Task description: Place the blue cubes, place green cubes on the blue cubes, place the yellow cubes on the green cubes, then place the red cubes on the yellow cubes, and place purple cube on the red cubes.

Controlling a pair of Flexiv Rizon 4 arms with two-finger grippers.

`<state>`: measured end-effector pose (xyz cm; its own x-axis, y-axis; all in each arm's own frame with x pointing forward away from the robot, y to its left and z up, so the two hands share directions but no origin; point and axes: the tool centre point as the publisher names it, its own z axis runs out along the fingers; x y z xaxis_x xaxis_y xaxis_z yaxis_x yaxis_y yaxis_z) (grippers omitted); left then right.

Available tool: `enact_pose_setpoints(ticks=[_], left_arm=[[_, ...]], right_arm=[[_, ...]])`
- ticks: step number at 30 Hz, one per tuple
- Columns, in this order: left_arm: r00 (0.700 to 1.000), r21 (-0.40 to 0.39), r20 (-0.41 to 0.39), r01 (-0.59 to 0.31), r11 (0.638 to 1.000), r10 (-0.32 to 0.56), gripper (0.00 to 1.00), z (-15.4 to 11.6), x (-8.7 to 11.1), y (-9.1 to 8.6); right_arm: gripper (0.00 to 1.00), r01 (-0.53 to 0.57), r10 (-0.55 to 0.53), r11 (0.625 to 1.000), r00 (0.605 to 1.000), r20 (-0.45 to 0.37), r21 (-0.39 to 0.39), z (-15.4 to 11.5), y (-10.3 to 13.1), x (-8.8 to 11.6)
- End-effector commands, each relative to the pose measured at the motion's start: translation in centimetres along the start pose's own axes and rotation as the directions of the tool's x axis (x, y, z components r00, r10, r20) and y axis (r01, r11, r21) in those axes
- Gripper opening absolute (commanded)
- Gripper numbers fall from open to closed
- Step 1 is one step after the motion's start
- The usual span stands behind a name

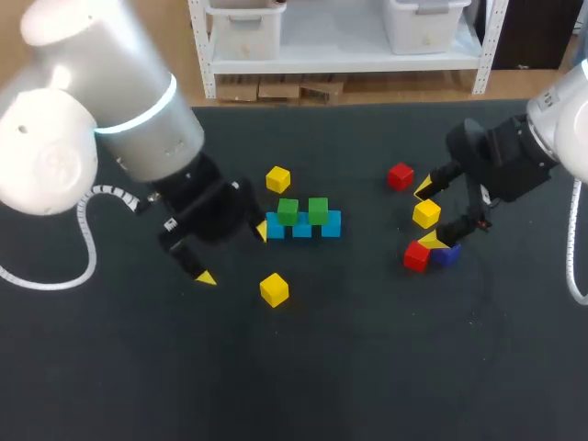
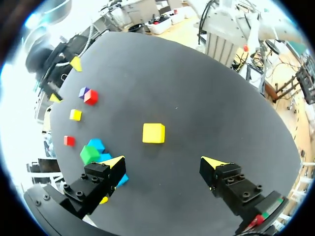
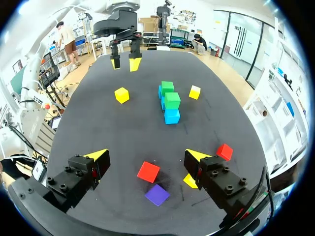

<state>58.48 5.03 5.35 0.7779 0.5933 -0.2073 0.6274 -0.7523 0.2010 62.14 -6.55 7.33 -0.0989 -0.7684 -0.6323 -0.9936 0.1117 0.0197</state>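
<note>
blue cubes: three in a row with small gaps, mid tabletop.
green cubes: two, side by side on top of the blue row.
yellow cubes: one just behind the row, one in front of it, one under the right hand.
red cubes: one lies alone to the row's right, one is just beside the purple cube.
left hand: wide, empty, at the row's left end.
right hand: wide, empty, over the near red cube and the purple cube.

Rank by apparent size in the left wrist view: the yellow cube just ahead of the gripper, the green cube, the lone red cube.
1. yellow cube, largest.
2. green cube, a little smaller.
3. lone red cube, smallest.
Distance from the camera likely causes this; true sizes may be equal.
</note>
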Motion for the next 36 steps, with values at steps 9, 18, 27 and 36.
enact_pose_setpoints(ticks=[9, 18, 27, 36], left_arm=[[0.999, 0.096, -0.019, 0.047, 0.994, -0.045, 1.00, 2.9, -2.0, 1.9], [0.999, 0.128, -0.007, 0.047, 0.991, -0.046, 1.00, 4.4, -3.1, 2.5], [0.999, 0.148, -0.007, 0.053, 0.988, -0.053, 1.00, 5.2, -2.8, 2.4], [0.998, 0.160, -0.001, 0.056, 0.986, -0.057, 0.82, 6.1, -3.0, 2.3]], right_arm=[[1.00, 0.001, -0.001, 1.000, 1.000, 0.003, -0.001, 0.1, -0.1, 0.1], [1.00, 0.001, -0.001, 1.000, 1.000, 0.003, -0.001, 0.1, -0.1, 0.1], [1.00, 0.001, -0.001, 1.000, 1.000, 0.003, -0.001, 0.1, -0.1, 0.1], [1.00, 0.001, -0.001, 1.000, 1.000, 0.003, -0.001, 0.1, -0.1, 0.1]])
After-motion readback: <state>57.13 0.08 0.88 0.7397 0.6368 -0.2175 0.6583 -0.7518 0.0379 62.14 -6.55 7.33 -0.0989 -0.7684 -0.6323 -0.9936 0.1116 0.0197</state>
